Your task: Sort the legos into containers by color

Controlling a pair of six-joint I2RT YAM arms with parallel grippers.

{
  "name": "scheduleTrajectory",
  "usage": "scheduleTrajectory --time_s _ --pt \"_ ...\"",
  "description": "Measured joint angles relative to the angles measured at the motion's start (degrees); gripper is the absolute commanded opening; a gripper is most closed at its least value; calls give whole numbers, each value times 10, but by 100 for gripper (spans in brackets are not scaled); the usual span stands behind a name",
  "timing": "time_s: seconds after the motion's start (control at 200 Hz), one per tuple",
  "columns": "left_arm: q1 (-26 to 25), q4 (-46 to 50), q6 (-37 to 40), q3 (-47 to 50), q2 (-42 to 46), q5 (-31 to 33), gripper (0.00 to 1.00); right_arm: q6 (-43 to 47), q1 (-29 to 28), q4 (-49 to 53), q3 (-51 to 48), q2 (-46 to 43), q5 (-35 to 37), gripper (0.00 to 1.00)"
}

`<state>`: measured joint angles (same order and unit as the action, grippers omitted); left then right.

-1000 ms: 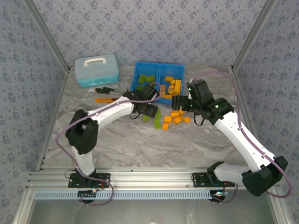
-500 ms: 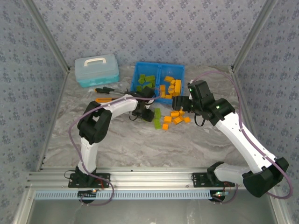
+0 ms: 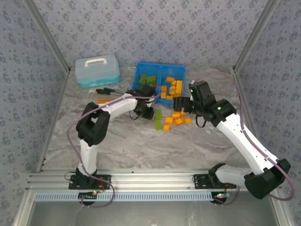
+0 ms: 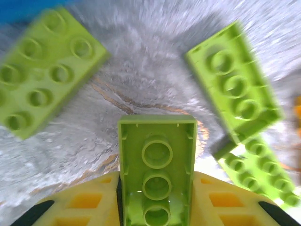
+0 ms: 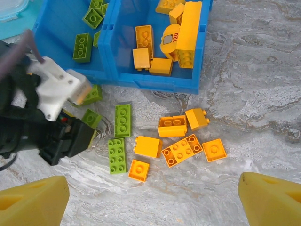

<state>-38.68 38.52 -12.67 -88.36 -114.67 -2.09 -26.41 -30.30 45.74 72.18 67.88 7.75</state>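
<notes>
My left gripper is shut on a green lego, held hollow side toward the camera just above the marble. It hovers just in front of the blue bin. Three more green legos lie on the table around it. The bin's left compartment holds green legos, its right one orange ones. In front of the bin lie two green legos and several orange ones. My right gripper hangs open above the orange group.
A light-blue lidded case stands at the back left. An orange-and-black utility knife and screwdrivers lie on the table in front of it. Patterned walls close in the table on three sides.
The left arm has folded its elbow inward, and its gripper has come down toward the table. The green lego that lay beside it is off the table. The right arm is still.
</notes>
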Motion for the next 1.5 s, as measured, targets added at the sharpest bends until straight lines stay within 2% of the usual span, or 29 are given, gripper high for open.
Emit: scheduleTrajectory --time_s 0.12,0.245,0.35,0.45,0.535,0.62,0.715,0.919,1.024,1.134,1.239,1.339,1.409,1.499 --pt "4 24 3 -80 37 30 35 0 0 0 0 0 0 96" --pt "28 39 11 -214 23 61 35 0 0 0 0 0 0 96" --pt "56 40 17 -346 -38 87 34 -2 0 0 0 0 0 96" --pt "80 56 16 -475 -136 106 35 -4 -2 0 0 0 0 96" --pt "96 70 15 -555 -219 110 41 -9 -7 4 0 0 0 96" --pt "103 90 14 -582 -273 107 54 -13 -13 7 0 0 0 96" --pt "104 115 9 -583 -295 97 66 -14 -18 8 -2 0 0 97" --pt "94 150 -3 -590 -257 55 75 -21 -22 2 -32 11 0 97" --pt "86 154 -8 -556 -178 42 79 -26 -27 -1 -61 27 -1 97" --pt "73 142 -15 -443 -29 38 84 -39 -41 -12 -82 56 -3 97" --pt "57 90 -20 -278 142 35 90 -57 -74 -36 -92 94 -2 96" --pt "46 46 -31 -114 280 35 92 -73 -94 -62 -93 143 2 85" --pt "44 30 -45 -12 344 39 93 -93 -96 -78 -93 180 6 81" --pt "44 24 -64 86 380 45 94 -118 -96 -97 -93 229 14 78"
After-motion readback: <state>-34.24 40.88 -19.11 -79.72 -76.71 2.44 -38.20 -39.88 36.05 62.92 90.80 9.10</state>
